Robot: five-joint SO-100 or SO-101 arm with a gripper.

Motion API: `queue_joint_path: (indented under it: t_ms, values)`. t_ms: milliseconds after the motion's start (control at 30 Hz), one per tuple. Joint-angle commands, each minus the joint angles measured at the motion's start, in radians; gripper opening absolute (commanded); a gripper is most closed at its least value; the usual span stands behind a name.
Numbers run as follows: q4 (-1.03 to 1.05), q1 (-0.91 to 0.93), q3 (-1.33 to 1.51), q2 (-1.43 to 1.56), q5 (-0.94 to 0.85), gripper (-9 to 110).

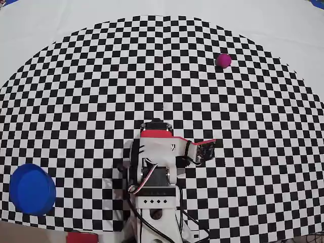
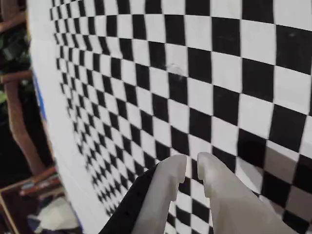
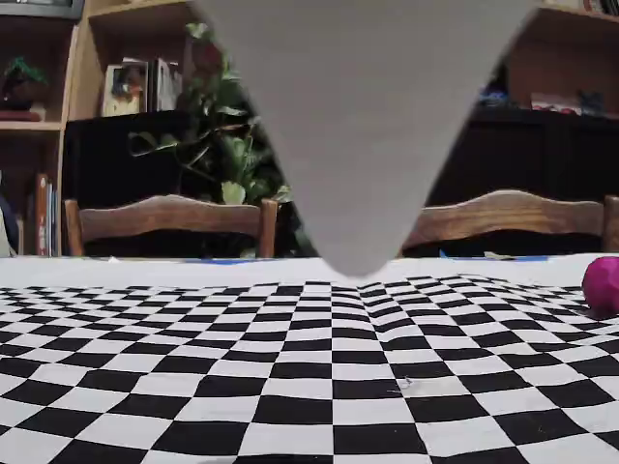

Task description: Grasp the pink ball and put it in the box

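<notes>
Claw (image 2: 191, 165) w/ fingers nearly together, holding nothing, folded low near the arm base at centre-bottom, likely just parked, while pink ball (image 1: 223, 60) sits free upper right on the checkered bench (image 1: 76, 76), blue box (image 1: 32, 189) waiting lower left.

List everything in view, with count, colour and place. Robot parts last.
pink ball: one, magenta, upper right of the overhead view, on the mat.
box: one, bright blue, round, lower left of the overhead view.
checkered mat: one, black and white, covering the table.
red rectangle: one, bottom edge of the overhead view.
chairs: two, wooden, behind the table in the fixed view.
plant: one, green, behind the chairs.
arm: one, white and red, bottom centre of the overhead view.
gripper: one, white fingers, nearly closed, empty.
</notes>
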Motion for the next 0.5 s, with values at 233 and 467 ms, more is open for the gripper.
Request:
queue_joint_path:
  t_ms: [233, 467]
  values:
    - [-0.420, 0.009, 0.015, 0.015, -0.012, 0]
    - [-0.580, 0.014, 0.015, 0.015, -0.012, 0]
